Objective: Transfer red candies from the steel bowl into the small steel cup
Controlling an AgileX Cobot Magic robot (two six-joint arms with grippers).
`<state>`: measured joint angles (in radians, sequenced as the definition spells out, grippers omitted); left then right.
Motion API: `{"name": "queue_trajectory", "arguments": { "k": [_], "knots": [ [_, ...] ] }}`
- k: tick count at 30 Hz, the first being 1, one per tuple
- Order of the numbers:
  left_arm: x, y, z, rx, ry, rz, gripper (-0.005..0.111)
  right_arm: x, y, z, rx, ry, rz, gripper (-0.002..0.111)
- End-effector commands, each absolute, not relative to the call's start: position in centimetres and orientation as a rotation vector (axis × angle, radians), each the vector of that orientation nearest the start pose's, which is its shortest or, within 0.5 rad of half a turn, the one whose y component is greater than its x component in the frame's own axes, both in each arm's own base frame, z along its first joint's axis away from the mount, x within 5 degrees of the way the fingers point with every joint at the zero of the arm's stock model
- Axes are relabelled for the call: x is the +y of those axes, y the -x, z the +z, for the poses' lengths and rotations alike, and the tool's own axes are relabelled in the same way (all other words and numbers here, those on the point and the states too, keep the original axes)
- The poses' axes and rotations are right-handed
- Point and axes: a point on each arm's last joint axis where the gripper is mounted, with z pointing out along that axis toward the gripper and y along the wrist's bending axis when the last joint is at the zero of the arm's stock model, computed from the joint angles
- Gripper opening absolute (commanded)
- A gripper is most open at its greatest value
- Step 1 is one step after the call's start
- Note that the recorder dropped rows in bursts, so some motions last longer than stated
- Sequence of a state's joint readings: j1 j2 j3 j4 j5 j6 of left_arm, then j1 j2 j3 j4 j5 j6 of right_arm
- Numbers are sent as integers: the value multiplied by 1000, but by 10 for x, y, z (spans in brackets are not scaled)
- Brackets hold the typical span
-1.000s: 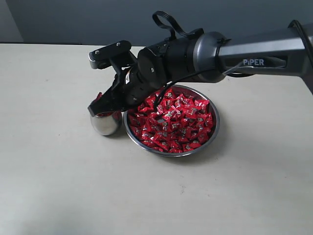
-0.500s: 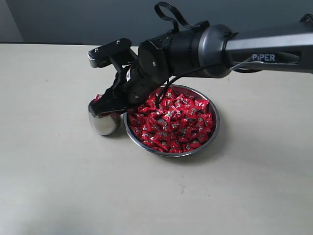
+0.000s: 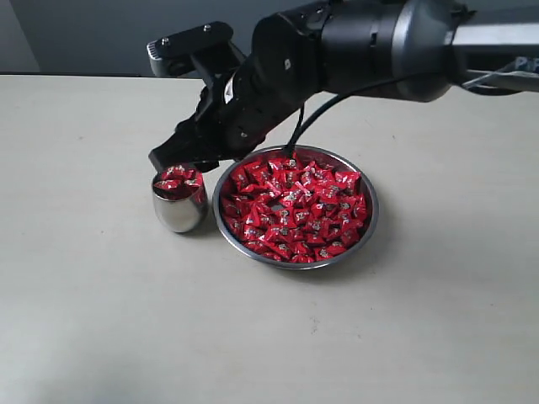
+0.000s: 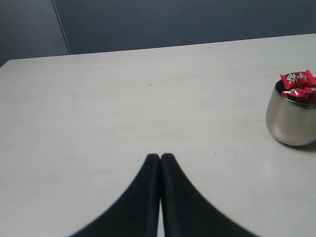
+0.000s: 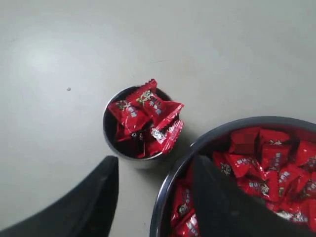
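The steel bowl [image 3: 371, 220] sits mid-table, heaped with red candies [image 3: 299, 206]. To its left stands the small steel cup [image 3: 179, 210], holding several red candies [image 3: 177, 178] up to its rim. My right gripper [image 3: 181, 156] hangs just above the cup and the bowl's left rim. In the right wrist view it [image 5: 154, 163] is open and empty, above the gap between the cup [image 5: 107, 140] and the bowl [image 5: 170, 170]. My left gripper [image 4: 160, 158] is shut and empty over bare table, well away from the cup [image 4: 290, 123]. It does not show in the exterior view.
The pale tabletop [image 3: 101, 320] spreads wide on all sides of the cup and bowl. A dark wall [image 3: 101, 34] rises behind the table's far edge. The right arm's dark body [image 3: 354, 42] stretches over the back of the bowl.
My right gripper was down on the cup's mouth; it has opened and risen, so the candies in the cup now show. The arm has swung upward.
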<state>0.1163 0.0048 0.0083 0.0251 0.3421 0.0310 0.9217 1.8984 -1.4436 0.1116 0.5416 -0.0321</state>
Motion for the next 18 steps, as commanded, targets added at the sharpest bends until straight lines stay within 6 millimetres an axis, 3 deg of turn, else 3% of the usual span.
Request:
{"name": "queue_trajectory", "arguments": {
  "k": [1, 3, 5, 8, 13, 18],
  "knots": [
    [7, -53, 183, 1821, 55, 124, 0, 324, -240, 270, 2298, 1108, 462, 46],
    [7, -53, 183, 1821, 55, 124, 0, 313, -233, 286, 2279, 1099, 453, 42],
    [7, -53, 183, 1821, 55, 124, 0, 300, -225, 297, 2278, 1081, 441, 30],
    [7, -53, 183, 1821, 55, 124, 0, 278, -211, 317, 2280, 1048, 425, 2],
    [7, -53, 183, 1821, 55, 124, 0, 230, -177, 348, 2229, 1023, 427, 0],
    [7, -53, 183, 1821, 55, 124, 0, 179, -141, 364, 2143, 1000, 428, 0]
  ]
}}
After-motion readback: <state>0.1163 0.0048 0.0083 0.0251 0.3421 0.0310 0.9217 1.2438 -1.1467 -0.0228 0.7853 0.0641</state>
